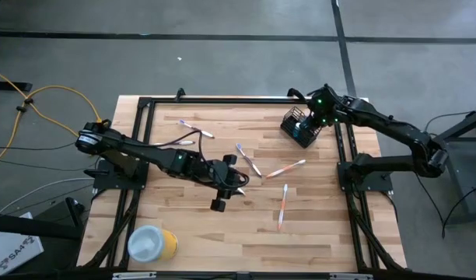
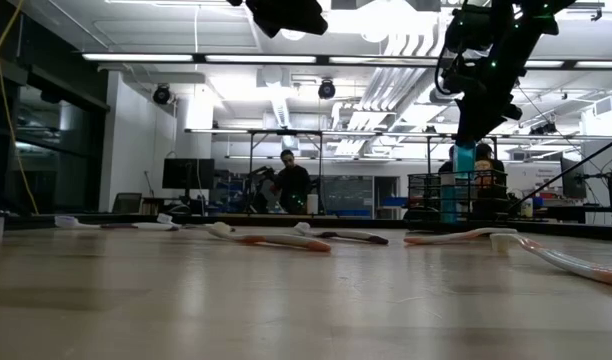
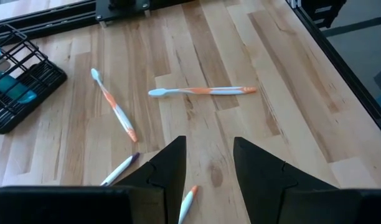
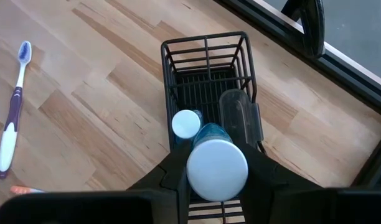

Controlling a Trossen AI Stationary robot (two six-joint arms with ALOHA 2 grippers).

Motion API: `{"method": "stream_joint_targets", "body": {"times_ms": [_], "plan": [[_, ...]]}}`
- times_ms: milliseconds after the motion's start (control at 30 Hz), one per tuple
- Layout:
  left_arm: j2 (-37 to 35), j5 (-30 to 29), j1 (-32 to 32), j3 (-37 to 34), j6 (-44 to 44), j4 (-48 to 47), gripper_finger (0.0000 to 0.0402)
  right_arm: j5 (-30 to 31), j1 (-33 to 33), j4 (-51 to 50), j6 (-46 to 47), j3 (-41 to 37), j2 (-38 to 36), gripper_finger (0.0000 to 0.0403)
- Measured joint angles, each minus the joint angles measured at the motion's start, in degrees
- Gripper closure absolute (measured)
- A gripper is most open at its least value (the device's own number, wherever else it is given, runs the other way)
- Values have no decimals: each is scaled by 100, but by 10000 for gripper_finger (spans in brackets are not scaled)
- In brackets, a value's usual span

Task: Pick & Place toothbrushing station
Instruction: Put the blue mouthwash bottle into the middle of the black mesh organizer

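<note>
A black wire-mesh holder (image 1: 301, 127), boxy and open-topped, stands at the far right of a pale butcher-block table (image 1: 323, 225) framed by black rails. The right gripper (image 4: 216, 163) hangs directly over it, fingers narrowed on a blue tube (image 4: 214, 158) with a round white cap, its lower end inside the holder. A second blue tube (image 4: 187, 124), also white-capped, stands upright in the holder beside it.

Thin plastic toothbrushes lie scattered flat across the wood: a purple-and-white one (image 1: 190, 125) far left of centre, another purple-handled brush (image 1: 247, 158) near the middle, an orange-and-white one (image 1: 286, 169) just right of it, and a further orange brush (image 1: 284, 205) nearer the front edge.

The left gripper (image 1: 235, 184) is well above the middle of the table, fingers moderately apart and holding nothing; an orange brush tip (image 3: 188, 203) shows on the wood between them in the wrist view.

A yellow cylinder (image 1: 152, 243) with a white top lies at the near left corner.
</note>
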Motion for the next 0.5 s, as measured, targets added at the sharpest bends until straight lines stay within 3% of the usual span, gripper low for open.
{"method": "stream_joint_targets", "body": {"times_ms": [500], "plan": [[0, -11, 0, 0, -15, 0, 272, -49, -1, 245, -150, 0, 612, 316]]}}
